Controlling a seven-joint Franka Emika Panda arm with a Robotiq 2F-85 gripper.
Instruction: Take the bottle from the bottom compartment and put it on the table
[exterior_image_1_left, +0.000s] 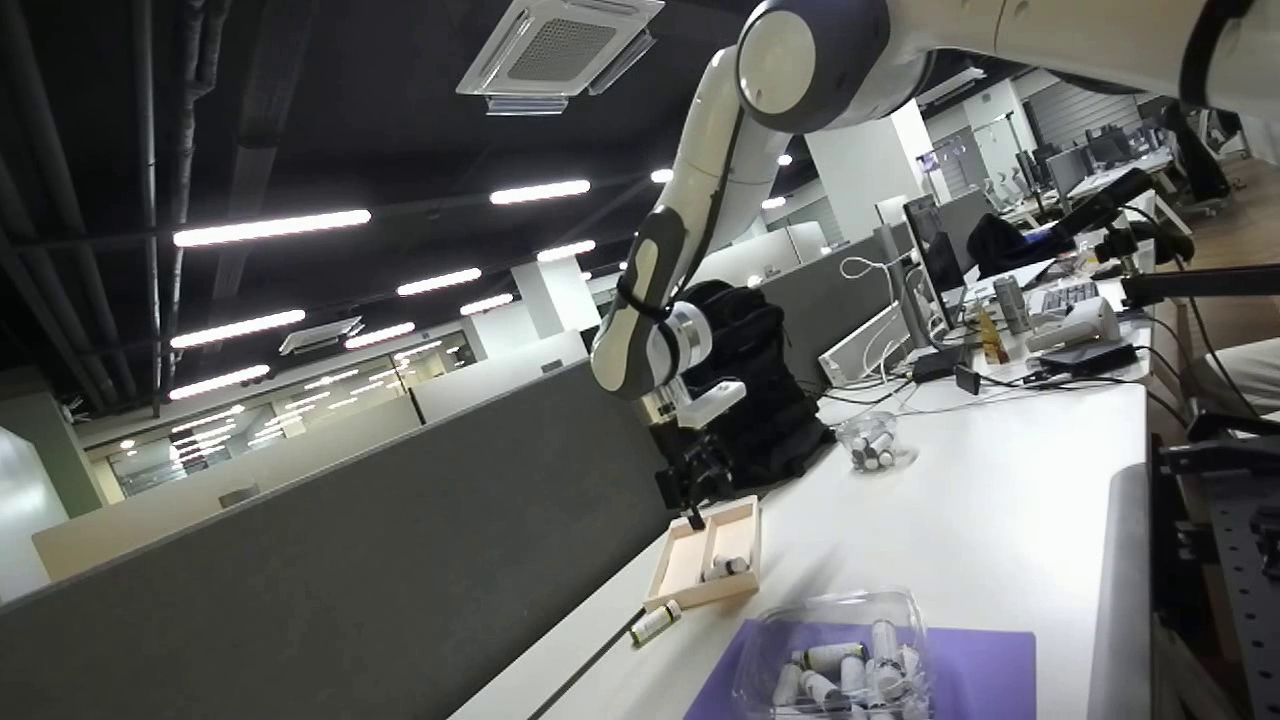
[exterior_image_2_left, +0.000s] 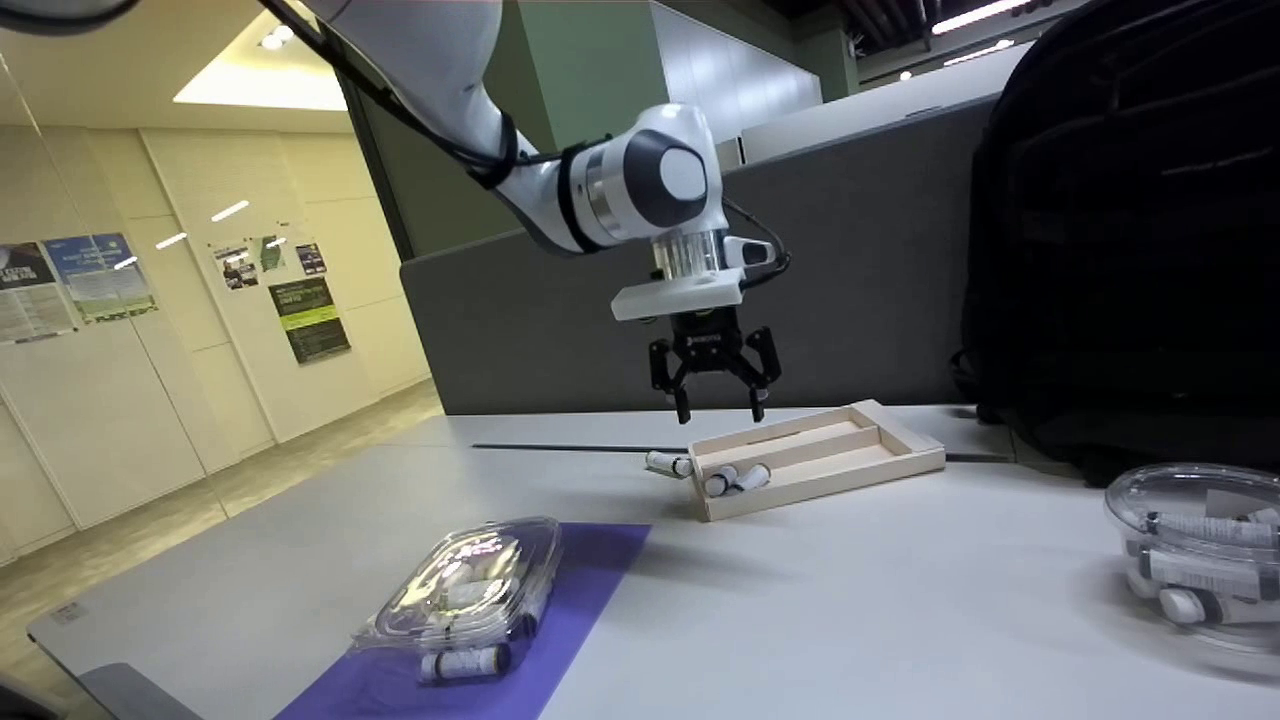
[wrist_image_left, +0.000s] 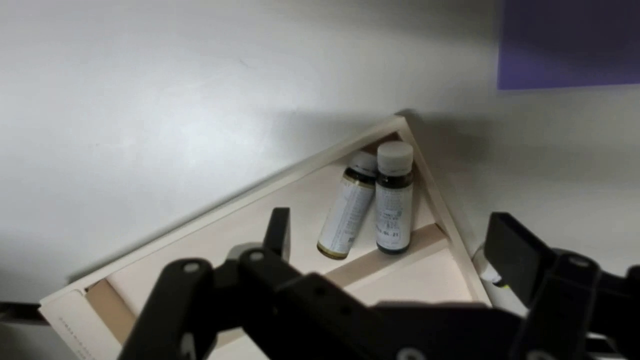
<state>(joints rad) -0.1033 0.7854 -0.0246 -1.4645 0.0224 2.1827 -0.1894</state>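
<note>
Two small white-labelled bottles with white caps, one bottle (wrist_image_left: 346, 215) and another bottle (wrist_image_left: 394, 212), lie side by side in one long compartment of the wooden tray (exterior_image_2_left: 830, 488). They also show in an exterior view (exterior_image_1_left: 726, 569). The right-hand one in the wrist view rests its base against the divider. The tray stands on the white table (exterior_image_2_left: 900, 600). A third bottle (exterior_image_1_left: 656, 623) lies on the table just outside the tray's end; my finger partly hides it in the wrist view. My gripper (exterior_image_2_left: 720, 408) is open and empty, above the tray, apart from the bottles.
A purple mat (exterior_image_1_left: 985, 670) bears a clear plastic box (exterior_image_2_left: 470, 590) full of bottles. A clear round tub (exterior_image_2_left: 1190, 560) of bottles stands on the table. A black backpack (exterior_image_2_left: 1130, 250) and the dark grey partition (exterior_image_1_left: 400, 560) stand behind the tray.
</note>
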